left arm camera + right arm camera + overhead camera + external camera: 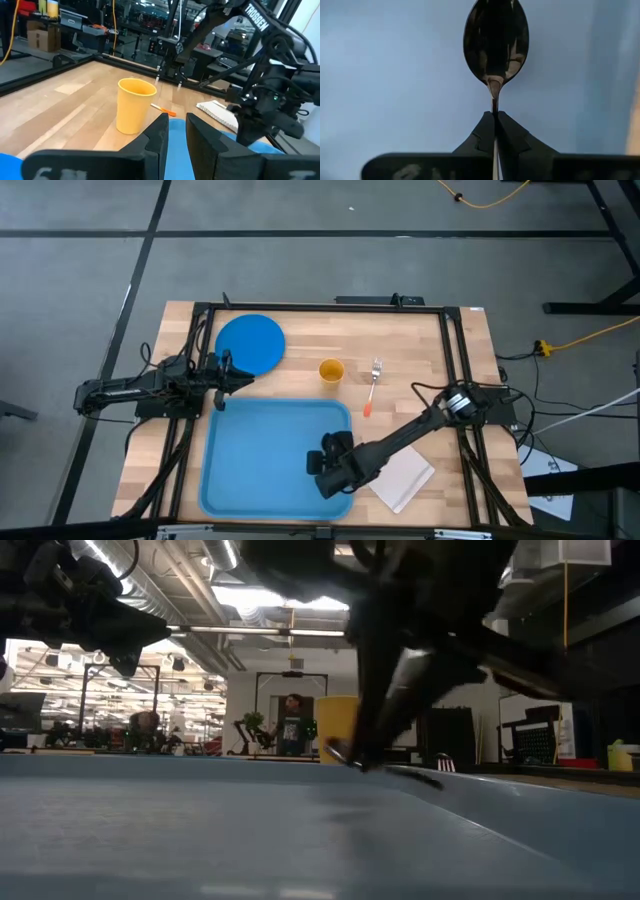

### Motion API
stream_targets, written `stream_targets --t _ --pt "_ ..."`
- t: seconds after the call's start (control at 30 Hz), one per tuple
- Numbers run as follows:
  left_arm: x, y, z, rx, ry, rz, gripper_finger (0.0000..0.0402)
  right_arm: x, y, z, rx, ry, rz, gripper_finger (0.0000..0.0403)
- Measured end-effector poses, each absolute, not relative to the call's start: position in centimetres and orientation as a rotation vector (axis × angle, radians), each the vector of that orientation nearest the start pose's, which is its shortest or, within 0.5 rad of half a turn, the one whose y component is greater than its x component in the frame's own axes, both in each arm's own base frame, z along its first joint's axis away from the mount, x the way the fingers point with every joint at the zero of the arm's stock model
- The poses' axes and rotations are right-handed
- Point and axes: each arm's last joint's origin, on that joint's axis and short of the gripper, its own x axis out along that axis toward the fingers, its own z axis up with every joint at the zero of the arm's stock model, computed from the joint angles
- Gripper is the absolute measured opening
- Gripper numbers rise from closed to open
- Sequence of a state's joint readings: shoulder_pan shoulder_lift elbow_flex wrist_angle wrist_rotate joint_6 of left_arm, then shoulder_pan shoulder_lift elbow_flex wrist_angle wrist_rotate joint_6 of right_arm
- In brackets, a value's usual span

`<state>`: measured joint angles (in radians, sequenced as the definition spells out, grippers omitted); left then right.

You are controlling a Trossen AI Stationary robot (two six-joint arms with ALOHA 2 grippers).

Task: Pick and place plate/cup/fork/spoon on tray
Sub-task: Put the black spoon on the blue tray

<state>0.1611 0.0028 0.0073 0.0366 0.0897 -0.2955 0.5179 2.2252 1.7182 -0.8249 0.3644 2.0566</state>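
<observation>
Right claw point(495, 117) pinching one spoon point(496, 42) over tray point(250, 460), left claw point(175, 132) apart.

Tray floor mostly open; my right arm blocks its near right corner.

I see the right gripper point(322, 463) pinching the spoon point(496, 42) low over the tray point(255, 455). The cup point(331, 370) and fork point(373, 383) crowd the strip beyond the rim.
</observation>
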Motion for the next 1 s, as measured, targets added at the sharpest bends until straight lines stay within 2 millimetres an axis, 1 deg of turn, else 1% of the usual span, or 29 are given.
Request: stream_targets --t 0.1,0.27,0.57,0.87,1.0 --pt "9.64 1.31 16.92 -0.290 -0.050 0.065 0.0059 39.10 21.12 14.75 1.212 0.818 -1.090 0.0006" --pt "9.64 1.31 16.93 -0.290 -0.051 0.065 0.0059 39.34 21.25 14.52 1.221 0.805 -1.077 0.0009" --pt "9.64 1.30 16.94 -0.290 -0.052 0.064 0.0059 39.22 21.25 14.42 1.214 0.831 -1.084 0.0048" --pt "9.64 1.30 16.93 -0.290 -0.051 0.065 0.0059 39.13 21.20 14.40 1.178 0.852 -1.073 0.0052" --pt "9.64 1.30 16.94 -0.290 -0.051 0.064 0.0059 39.01 20.91 14.42 1.109 0.885 -1.061 0.0052"
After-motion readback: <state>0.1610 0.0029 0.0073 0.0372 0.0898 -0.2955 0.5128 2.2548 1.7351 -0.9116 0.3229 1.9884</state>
